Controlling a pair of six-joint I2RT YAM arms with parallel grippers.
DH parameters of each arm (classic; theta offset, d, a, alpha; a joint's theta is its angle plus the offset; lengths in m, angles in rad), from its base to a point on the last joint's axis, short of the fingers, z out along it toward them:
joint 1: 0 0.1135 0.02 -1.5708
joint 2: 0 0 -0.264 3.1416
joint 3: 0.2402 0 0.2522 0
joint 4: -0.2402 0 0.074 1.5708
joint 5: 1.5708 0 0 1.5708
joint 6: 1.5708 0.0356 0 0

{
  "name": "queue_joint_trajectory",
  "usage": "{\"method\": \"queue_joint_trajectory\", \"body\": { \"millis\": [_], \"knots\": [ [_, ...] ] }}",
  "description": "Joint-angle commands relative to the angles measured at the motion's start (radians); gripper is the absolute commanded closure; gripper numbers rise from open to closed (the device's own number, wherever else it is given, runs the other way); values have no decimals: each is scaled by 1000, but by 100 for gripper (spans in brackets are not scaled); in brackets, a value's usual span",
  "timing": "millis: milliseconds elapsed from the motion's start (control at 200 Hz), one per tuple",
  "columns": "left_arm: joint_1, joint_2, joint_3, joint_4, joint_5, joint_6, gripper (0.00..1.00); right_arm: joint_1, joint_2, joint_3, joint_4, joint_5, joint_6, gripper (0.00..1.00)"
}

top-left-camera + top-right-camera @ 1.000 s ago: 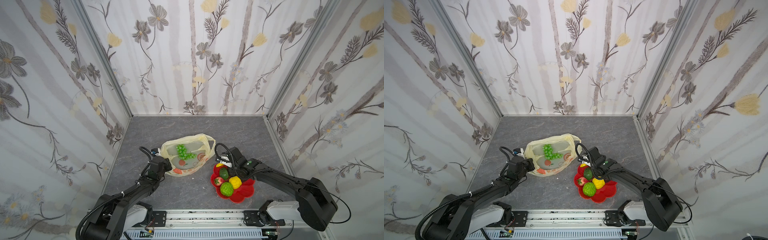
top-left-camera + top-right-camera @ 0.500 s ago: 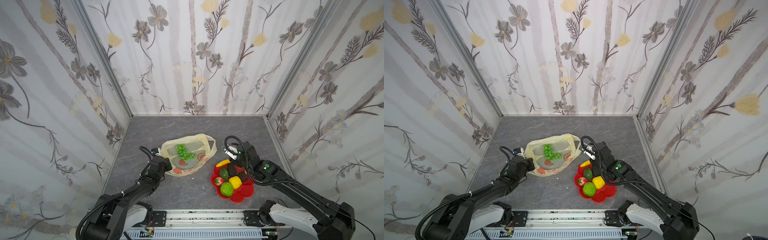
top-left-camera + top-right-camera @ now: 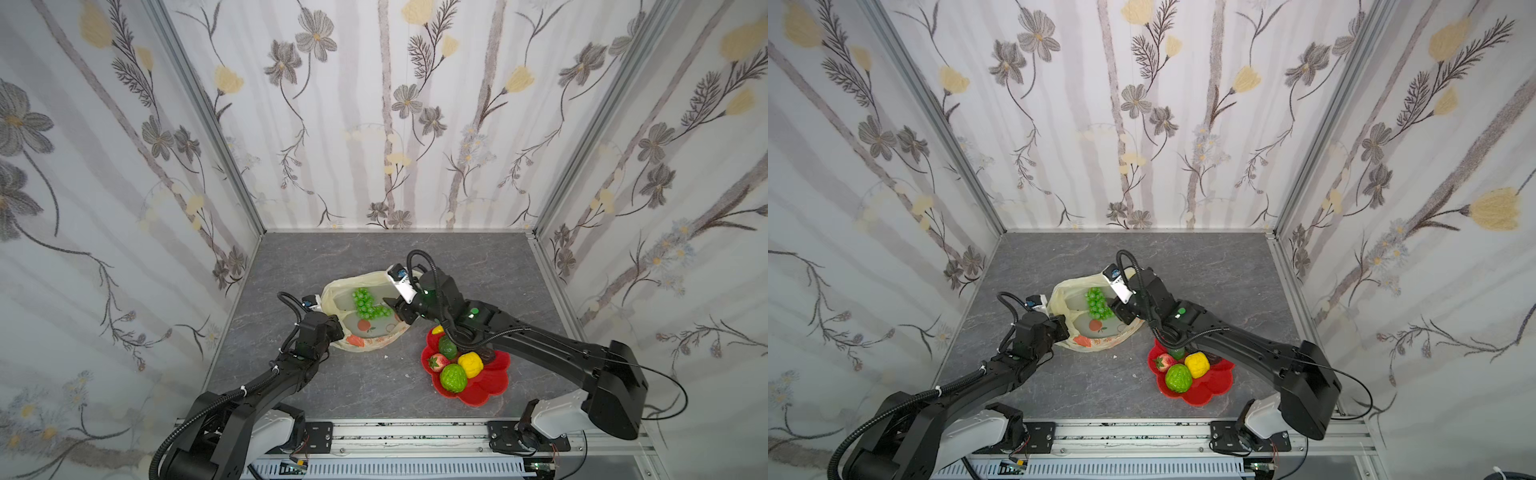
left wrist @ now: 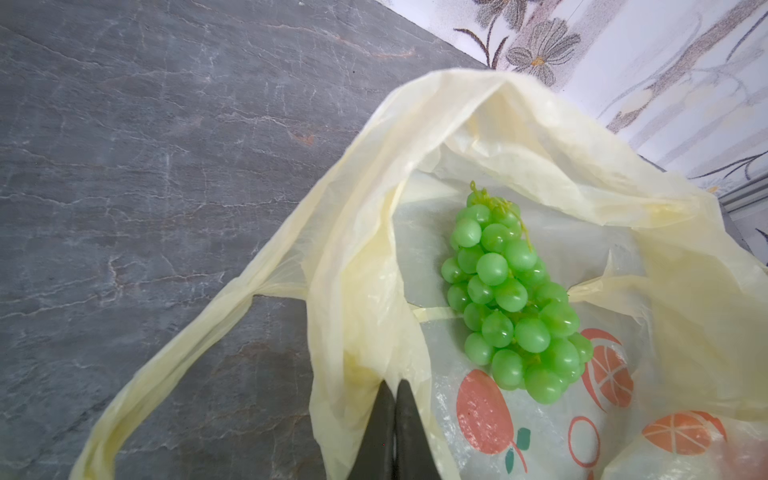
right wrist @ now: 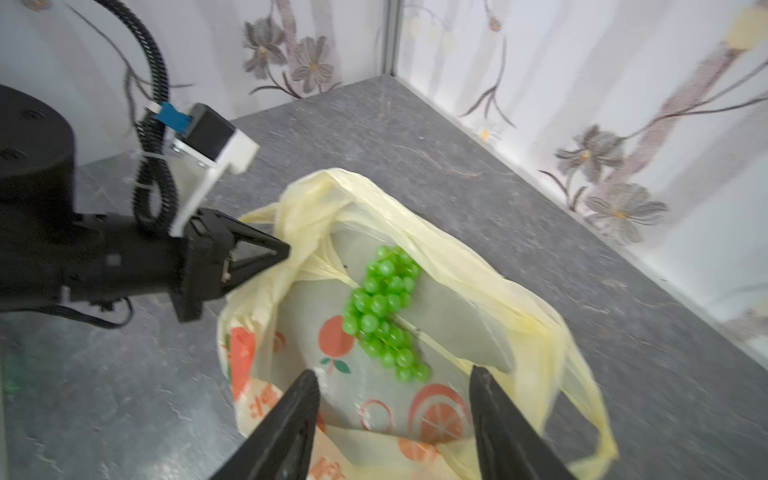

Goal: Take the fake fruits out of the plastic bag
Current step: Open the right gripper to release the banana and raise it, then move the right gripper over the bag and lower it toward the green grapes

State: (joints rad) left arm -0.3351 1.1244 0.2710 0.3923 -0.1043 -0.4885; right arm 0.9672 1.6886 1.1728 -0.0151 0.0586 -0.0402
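The plastic bag [image 3: 370, 344] [image 3: 1096, 343] lies open on the grey floor. The only fake fruit showing inside it is a green grape bunch [image 3: 365, 303] [image 4: 511, 299] [image 5: 384, 307]. My left gripper [image 4: 395, 384] [image 3: 337, 327] is shut on the bag's near left rim and holds it up. My right gripper [image 5: 395, 374] [image 3: 397, 309] hovers open over the bag's right side, just short of the grapes, with nothing between its fingers. Other fake fruits lie outside the bag: strawberry [image 3: 436, 362], bumpy green fruit [image 3: 453, 378], lemon [image 3: 470, 363], avocado [image 3: 448, 347].
A red flower-shaped dish [image 3: 486, 386] [image 3: 1208, 392] holds the removed fruits at the front right, partly under my right arm. Flowered walls close the cell on three sides. A metal rail [image 3: 407, 432] runs along the front edge.
My right gripper has swung from above the red dish leftward to over the bag's mouth, opening a little wider. The left gripper has kept its hold on the bag.
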Motion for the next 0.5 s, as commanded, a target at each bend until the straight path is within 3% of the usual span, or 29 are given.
{"method": "queue_joint_trajectory", "body": {
  "millis": [0,255,495],
  "knots": [
    [1,-12,2,26,-13,9,100,53,143,121,57,56,181,43],
    [0,-49,-11,34,-2,10,100,97,445,418,-101,195,334,48],
    [1,-46,-12,46,26,5,100,76,566,530,-142,290,368,50]
  ]
}}
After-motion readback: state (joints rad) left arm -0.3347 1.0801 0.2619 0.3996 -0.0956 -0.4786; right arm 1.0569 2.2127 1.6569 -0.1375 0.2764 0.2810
